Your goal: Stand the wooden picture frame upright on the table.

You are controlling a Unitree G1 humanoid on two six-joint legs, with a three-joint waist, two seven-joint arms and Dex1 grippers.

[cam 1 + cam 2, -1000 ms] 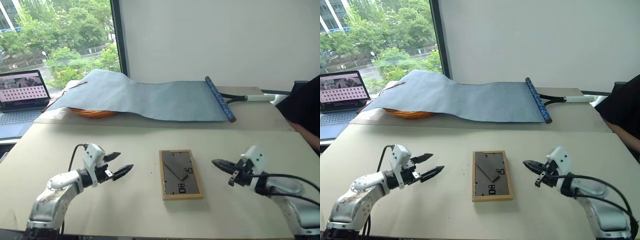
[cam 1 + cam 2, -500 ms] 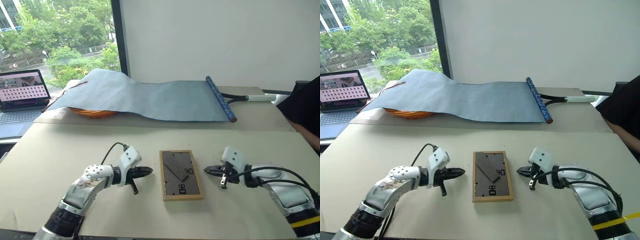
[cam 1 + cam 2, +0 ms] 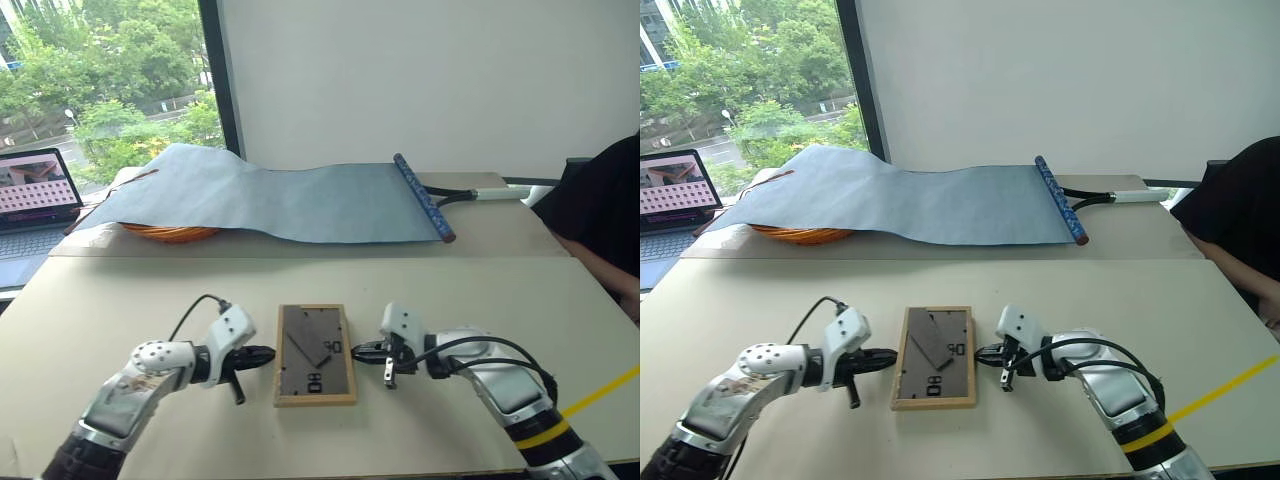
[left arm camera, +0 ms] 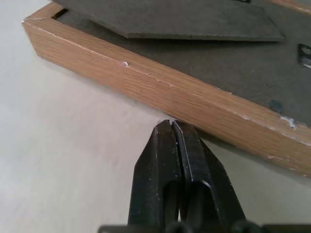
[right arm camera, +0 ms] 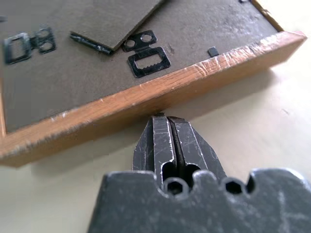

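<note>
The wooden picture frame (image 3: 315, 356) lies flat, back up, on the beige table (image 3: 470, 300). Its dark grey-brown back shows the easel flap and black metal hangers. My left gripper (image 3: 268, 353) is shut, low on the table, with its tips at the frame's left long edge (image 4: 194, 104). My right gripper (image 3: 357, 351) is shut too, its tips against the frame's right long edge (image 5: 146, 99). Neither one holds anything. The frame's picture side faces down and is hidden.
A blue-grey cloth sheet (image 3: 290, 195) with a rolled blue end (image 3: 420, 195) lies across the back table, covering an orange basket (image 3: 165, 233). A laptop (image 3: 35, 190) stands at far left. A person in black (image 3: 600, 215) sits at the right edge. A yellow strip (image 3: 600, 392) lies near right.
Both arms closed in on the frame and sank to the table. My left gripper went from open to shut. The camera shifted, so the whole scene slid left.
</note>
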